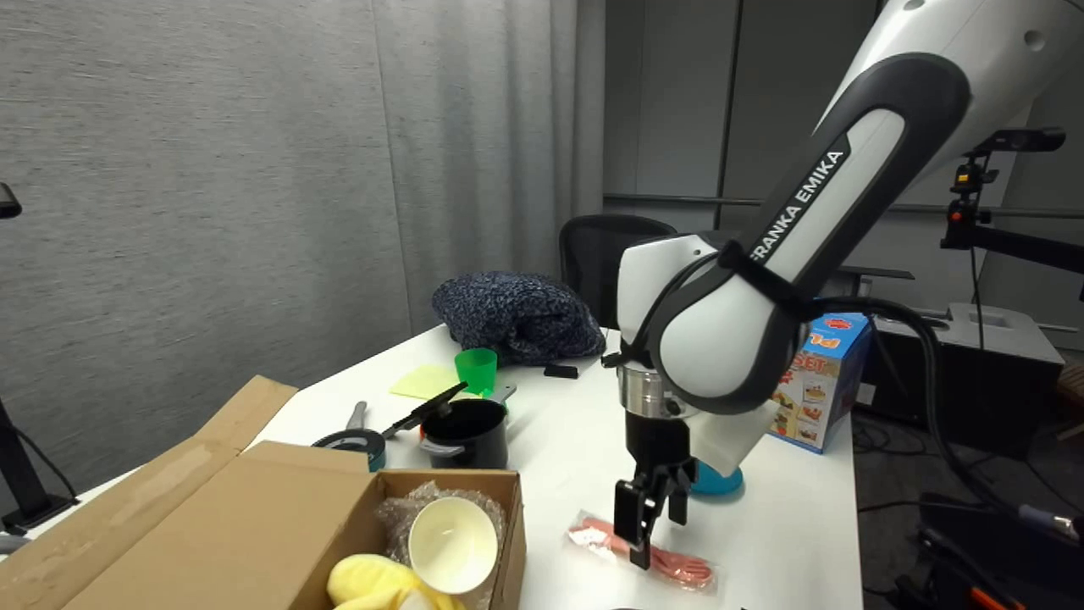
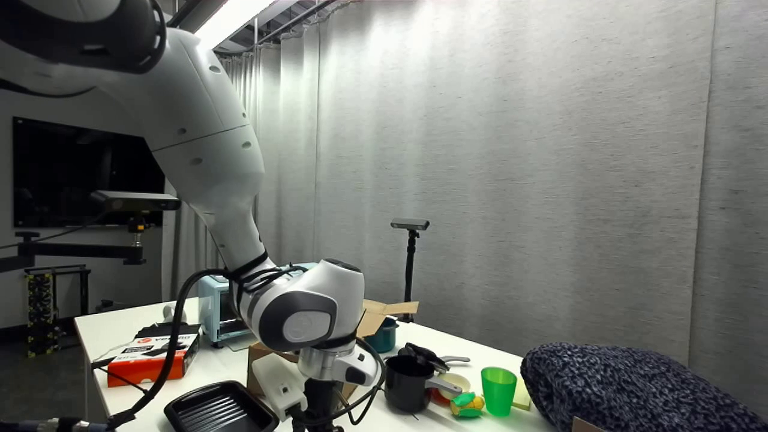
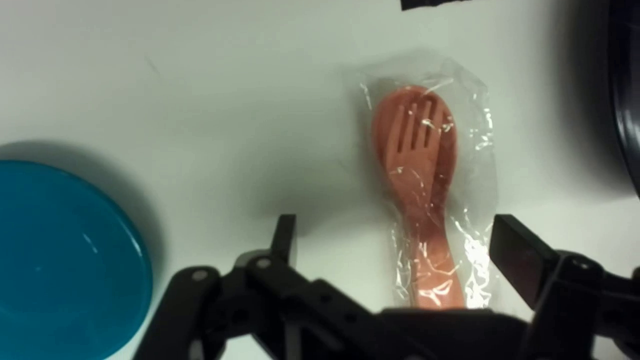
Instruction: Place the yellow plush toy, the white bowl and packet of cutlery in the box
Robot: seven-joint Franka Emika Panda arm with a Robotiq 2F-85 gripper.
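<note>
Cardboard box (image 1: 511,551) at the left of an exterior view, flaps open, needs no grip; its walls look stiff enough to take a bump. Inside lies the yellow plush toy (image 1: 373,580), likely light and squashy, and just right of it the white bowl (image 1: 453,546), tilted, with bubble wrap (image 1: 402,510) showing around it; the bowl is probably hard, light and best taken by its rim, though both look delivered. Further right, flat on the white desk (image 1: 559,440), is the cutlery packet (image 3: 427,195), a pinkish-red fork (image 3: 412,162) laid over a spoon (image 3: 446,155) in clear film. The end effector (image 3: 403,245) stands wide with one finger on each side of the packet and nothing in its hold; whether the tips reach the desk I cannot tell. I expect a light load, the utensils stiff, the film slick and loose, so squeeze across the narrow handles instead of the film's margin, which could crumple or slip out. The desk looks smooth, and the packet may skate if nudged; a printed toy box (image 1: 817,385) stands near its right edge. Beyond, the room runs from a grey curtain (image 1: 279,169) through a dark office chair (image 1: 589,264) to, at far right, a mounted camera (image 1: 1020,140).
</note>
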